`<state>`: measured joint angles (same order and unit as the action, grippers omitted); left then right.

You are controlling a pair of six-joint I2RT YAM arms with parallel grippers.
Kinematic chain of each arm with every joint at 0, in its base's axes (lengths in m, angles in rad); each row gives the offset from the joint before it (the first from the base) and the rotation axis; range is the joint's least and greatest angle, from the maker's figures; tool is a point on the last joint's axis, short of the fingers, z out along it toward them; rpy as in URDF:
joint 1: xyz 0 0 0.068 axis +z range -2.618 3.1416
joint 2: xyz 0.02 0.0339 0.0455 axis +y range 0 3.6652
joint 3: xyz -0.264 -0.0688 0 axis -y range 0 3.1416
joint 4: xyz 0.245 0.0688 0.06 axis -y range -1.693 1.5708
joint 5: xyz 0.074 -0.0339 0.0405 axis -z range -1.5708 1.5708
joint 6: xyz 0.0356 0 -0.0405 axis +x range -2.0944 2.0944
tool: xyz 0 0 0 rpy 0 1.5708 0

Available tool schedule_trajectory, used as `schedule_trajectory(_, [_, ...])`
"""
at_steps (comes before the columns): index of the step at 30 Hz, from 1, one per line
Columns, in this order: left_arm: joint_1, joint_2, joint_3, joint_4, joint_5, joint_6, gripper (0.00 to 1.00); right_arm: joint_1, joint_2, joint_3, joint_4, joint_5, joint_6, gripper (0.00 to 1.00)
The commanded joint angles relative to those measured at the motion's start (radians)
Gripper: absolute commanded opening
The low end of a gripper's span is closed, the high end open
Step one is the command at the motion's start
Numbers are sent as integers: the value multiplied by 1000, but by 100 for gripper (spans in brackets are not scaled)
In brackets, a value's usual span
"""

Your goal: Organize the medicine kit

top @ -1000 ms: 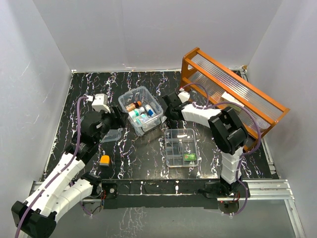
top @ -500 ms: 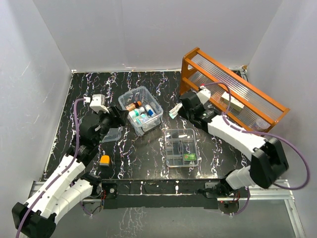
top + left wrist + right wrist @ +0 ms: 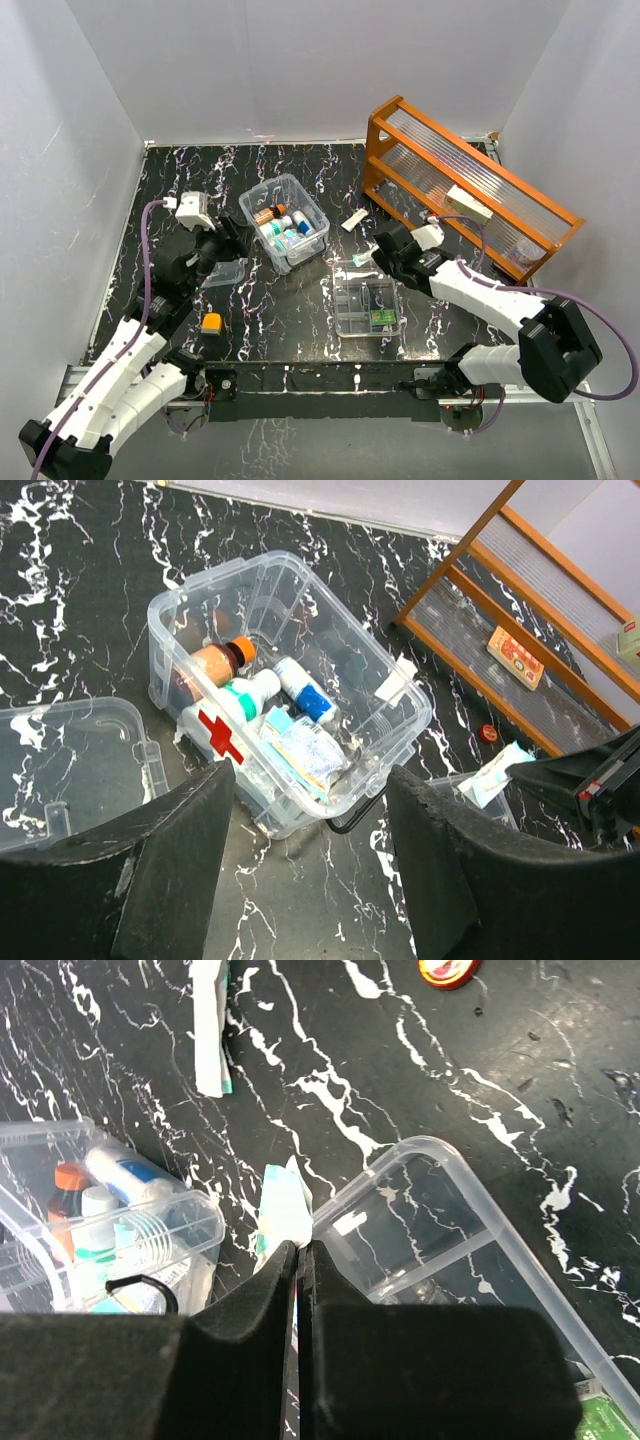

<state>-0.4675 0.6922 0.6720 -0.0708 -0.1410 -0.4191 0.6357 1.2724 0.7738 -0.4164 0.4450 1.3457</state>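
The open medicine kit box (image 3: 285,222) sits mid-table (image 3: 180,170), long axis slanting far-left to near-right. Its compartment tray (image 3: 367,297) lies near-to-far beside it. The left tool (image 3: 310,780) is spread apart above the box. The right tool (image 3: 300,1252) pinches a white-teal packet (image 3: 283,1205).

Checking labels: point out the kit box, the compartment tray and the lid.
kit box (image 3: 308,250), top external view, near wall.
compartment tray (image 3: 352,320), top external view, bare near-left compartment.
lid (image 3: 70,760), left wrist view, flat middle.
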Motion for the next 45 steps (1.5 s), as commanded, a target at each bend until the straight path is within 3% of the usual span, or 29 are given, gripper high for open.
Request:
schedule_trajectory(1, [1, 8, 75, 17, -33, 25, 61, 4, -35, -28, 65, 50, 116, 0])
schedule_trajectory(11, [1, 8, 41, 41, -8, 60, 62, 3, 77, -14, 55, -6, 173, 0])
schedule_trajectory(36, [1, -26, 15, 31, -13, 34, 62, 3, 166, -38, 69, -23, 271, 0])
schedule_trajectory(43, [2, -33, 16, 28, -17, 34, 62, 2, 137, -36, 57, -28, 241, 27])
schedule_trajectory(45, [2, -34, 14, 27, -18, 34, 62, 2, 105, -36, 41, -17, 222, 30])
